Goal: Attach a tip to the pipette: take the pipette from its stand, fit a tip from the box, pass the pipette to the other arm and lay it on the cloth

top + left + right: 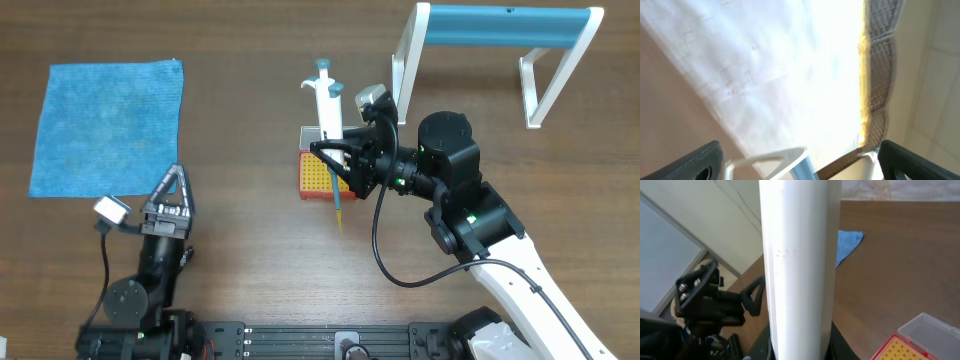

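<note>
Brown table (250, 270) has bare wood from the tip box (312, 182) to the cloth (105, 125). We see the right gripper (338, 160) clamped on the pipette (328, 105) at the box's edge. The left gripper (170, 192) is well apart from the box, cloth side — fingers spread, empty.

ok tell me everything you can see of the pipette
The pipette is white and plastic-looking, with a blue plunger cap at one end and a thin shaft ending in a yellowish tip at the other. The right pincer is clamped around its body, holding it in the air near the orange tip box. Nothing else touches it.
</note>
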`<state>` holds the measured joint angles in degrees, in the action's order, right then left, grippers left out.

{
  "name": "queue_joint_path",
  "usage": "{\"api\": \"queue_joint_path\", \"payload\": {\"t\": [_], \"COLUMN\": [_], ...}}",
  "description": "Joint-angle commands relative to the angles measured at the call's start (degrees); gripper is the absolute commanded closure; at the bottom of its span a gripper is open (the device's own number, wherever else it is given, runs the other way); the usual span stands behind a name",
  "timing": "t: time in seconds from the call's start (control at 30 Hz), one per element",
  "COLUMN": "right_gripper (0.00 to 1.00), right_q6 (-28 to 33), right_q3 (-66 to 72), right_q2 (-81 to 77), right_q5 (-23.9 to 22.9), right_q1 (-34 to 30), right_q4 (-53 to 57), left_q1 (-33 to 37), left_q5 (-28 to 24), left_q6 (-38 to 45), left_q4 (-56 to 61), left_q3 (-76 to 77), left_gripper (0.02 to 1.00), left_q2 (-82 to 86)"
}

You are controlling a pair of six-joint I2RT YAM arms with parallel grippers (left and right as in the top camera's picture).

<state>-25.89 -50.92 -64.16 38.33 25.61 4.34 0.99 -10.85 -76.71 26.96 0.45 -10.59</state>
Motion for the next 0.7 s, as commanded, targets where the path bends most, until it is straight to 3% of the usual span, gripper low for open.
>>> {"api": "queue_joint_path", "payload": {"t": [0.03, 0.17, 0.3, 0.33, 0.4, 0.53, 0.7], "right_gripper": [0.923, 0.921, 0.921, 0.921, 0.919, 0.919, 0.921], "right_q6": [-1.1, -1.2, -1.6, -2.0, -2.9, -2.8, -2.9], "right_q3": [-0.7, -0.7, -0.7, -0.7, -0.7, -0.7, -0.7], "right_q2": [0.1, -0.5, -0.5, -0.5, -0.5, -0.5, -0.5], "right_q5": [1.0, 1.0, 1.8, 1.8, 1.8, 1.8, 1.8], "right_q1": [0.1, 0.1, 0.1, 0.1, 0.1, 0.1, 0.1], "right_q4": [-0.5, -0.5, -0.5, -0.5, -0.5, -0.5, -0.5], "left_q1": [0.1, 0.1, 0.1, 0.0, -0.5, -2.4, -5.2], "left_q5": [-3.7, -17.9, -40.0, -47.5, -55.5, -64.1, -68.1], "left_q6": [-1.3, 2.7, 3.5, 4.0, 4.1, 3.6, 3.7], "left_q4": [10.5, 16.1, 17.6, 17.7, 20.1, 29.7, 34.9], "left_q3": [7.9, 21.6, 34.8, 38.7, 43.2, 48.1, 48.5], "left_gripper": [0.023, 0.023, 0.02, 0.02, 0.036, 0.056, 0.049], "left_q2": [-19.7, -39.3, -56.5, -61.7, -67.6, -73.5, -73.8]}}
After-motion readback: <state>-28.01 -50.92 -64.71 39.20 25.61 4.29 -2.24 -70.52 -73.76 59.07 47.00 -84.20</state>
